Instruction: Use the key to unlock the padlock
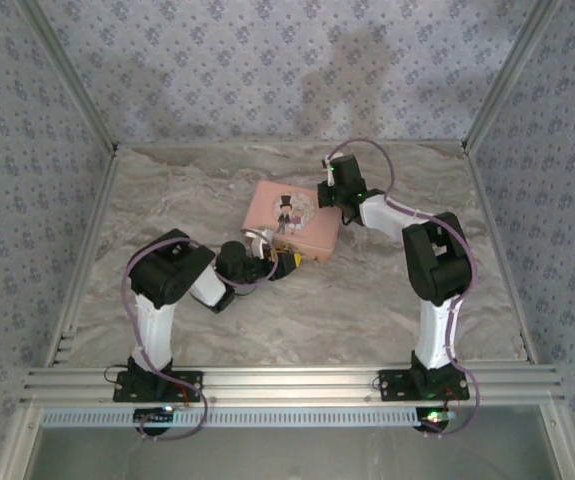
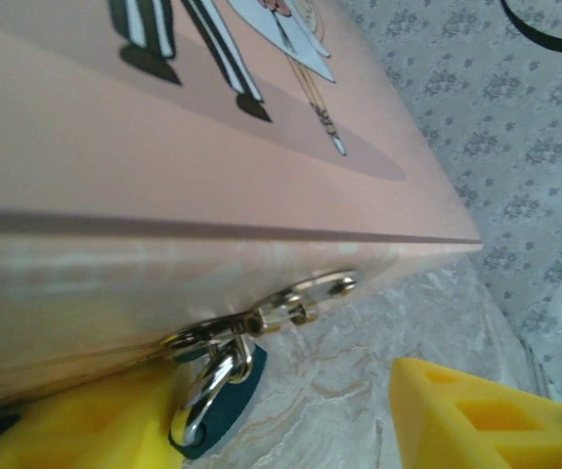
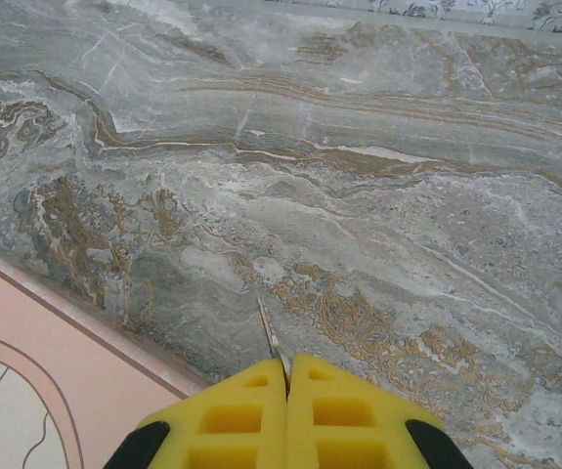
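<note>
A grey-brown marbled worktop [image 1: 167, 190] sits between far, left and right walls [image 1: 267, 60] papered pale blue with small flowers. Metal rails [image 1: 287, 380] run along its near edge and up the far corners. Light is soft.

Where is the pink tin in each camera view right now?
Top camera: the pink tin lies mid-table.
Left wrist: the tin's lid and front wall cover the upper left, with the padlock hanging from its latch.
Right wrist: the tin's corner sits bottom left, beside the right claw pinching the key.
Shared landmark: the marbled tabletop.
</note>
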`<state>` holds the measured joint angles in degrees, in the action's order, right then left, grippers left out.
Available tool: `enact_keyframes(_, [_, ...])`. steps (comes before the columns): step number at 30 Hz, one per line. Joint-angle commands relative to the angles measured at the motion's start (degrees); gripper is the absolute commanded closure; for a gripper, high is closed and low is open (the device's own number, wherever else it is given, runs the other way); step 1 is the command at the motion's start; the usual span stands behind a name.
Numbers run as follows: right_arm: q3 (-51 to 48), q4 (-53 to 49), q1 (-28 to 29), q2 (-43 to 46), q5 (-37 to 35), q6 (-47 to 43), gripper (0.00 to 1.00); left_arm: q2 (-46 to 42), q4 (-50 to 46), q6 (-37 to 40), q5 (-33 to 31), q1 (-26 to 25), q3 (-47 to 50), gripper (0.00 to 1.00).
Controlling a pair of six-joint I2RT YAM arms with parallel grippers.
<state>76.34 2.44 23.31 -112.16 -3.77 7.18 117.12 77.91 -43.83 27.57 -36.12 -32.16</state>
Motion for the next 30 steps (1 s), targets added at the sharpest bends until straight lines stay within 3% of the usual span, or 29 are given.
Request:
enact_keyframes(1, [-1.8, -4.9, 0.9, 0.6, 2.4, -0.5, 1.00, 1.7, 2.7, -0.8, 1.7, -0.6, -1.6, 0.42])
enact_keyframes(7, [-1.9, -4.7, 0.8, 0.8, 2.3, -0.3, 1.00, -0.2, 2.7, 0.9, -0.5, -0.9, -0.4, 0.35])
enact_keyframes(10, [-1.9, -4.5, 0.9, 0.7, 2.3, -0.3, 1.00, -0.2, 2.7, 0.6, 2.0, -0.9, -0.7, 0.40])
enact_keyframes(14, [-1.9, -4.4, 0.9, 0.7, 2.3, -0.2, 1.00, -1.7, 2.7, 1.3, 1.9, -1.0, 0.2, 0.38])
enact_keyframes(18, [-1.9, -4.3, 0.8, 0.6, 2.2, -0.3, 1.00, -3.1, 2.7, 1.3, 3.4, -1.0, 0.2, 0.46])
enact_keyframes(27, [-2.0, -4.5, 0.9, 0.9, 2.4, -0.5, 1.00, -1.6, 2.7, 0.1, -1.4, -0.7, 0.7, 0.42])
enact_keyframes(30, [-2.1, -4.6, 0.7, 1.0, 2.2, -0.7, 1.00, -1.1, 2.7, -0.2, -0.7, -0.8, 0.6, 0.53])
